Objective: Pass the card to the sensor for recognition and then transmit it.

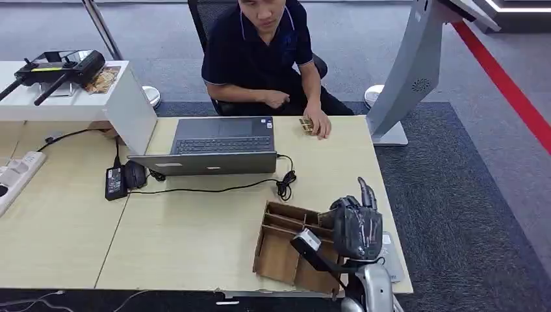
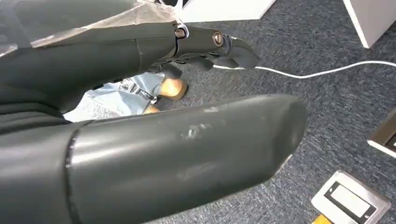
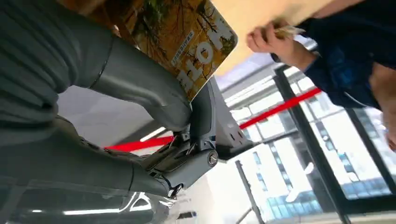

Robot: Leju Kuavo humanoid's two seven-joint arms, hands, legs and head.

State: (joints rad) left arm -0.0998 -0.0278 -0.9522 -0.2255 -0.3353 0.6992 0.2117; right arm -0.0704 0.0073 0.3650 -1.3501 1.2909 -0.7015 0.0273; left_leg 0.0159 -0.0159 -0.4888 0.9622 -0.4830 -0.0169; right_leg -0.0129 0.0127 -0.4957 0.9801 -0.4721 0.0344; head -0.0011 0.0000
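A laptop (image 1: 217, 146) sits mid-table, a person (image 1: 260, 52) behind it with a hand resting on the table's (image 1: 195, 240) far edge. Nearer, a cardboard tray (image 1: 286, 250) lies just left of the right hand (image 1: 356, 224), raised above the table's right corner. The right wrist view adds what the head view hides: thumb and finger pinch a card (image 3: 187, 35) with autumn foliage. The left wrist view shows the left hand (image 2: 205, 46) over carpet, fingers open, holding nothing.
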